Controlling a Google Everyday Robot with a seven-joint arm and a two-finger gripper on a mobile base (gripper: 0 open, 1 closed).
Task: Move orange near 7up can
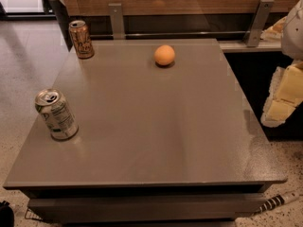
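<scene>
We log the tool (284,98) at the right edge of the view, just past the right side of the tabletop (142,126): pale yellow blocky segments, flat-faced, bordered by rough whitish edging. Above it we note a rounded white-grey arm shell (294,30), smooth, partly cut by the frame.

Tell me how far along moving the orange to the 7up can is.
Done: nothing visible. The orange sits near the table's far edge, well apart from the 7up can at the near left.
In hand: nothing. The gripper hangs off the table's right side, away from the orange.
Left: reaching the orange, grasping it, and setting it down beside the 7up can.
</scene>
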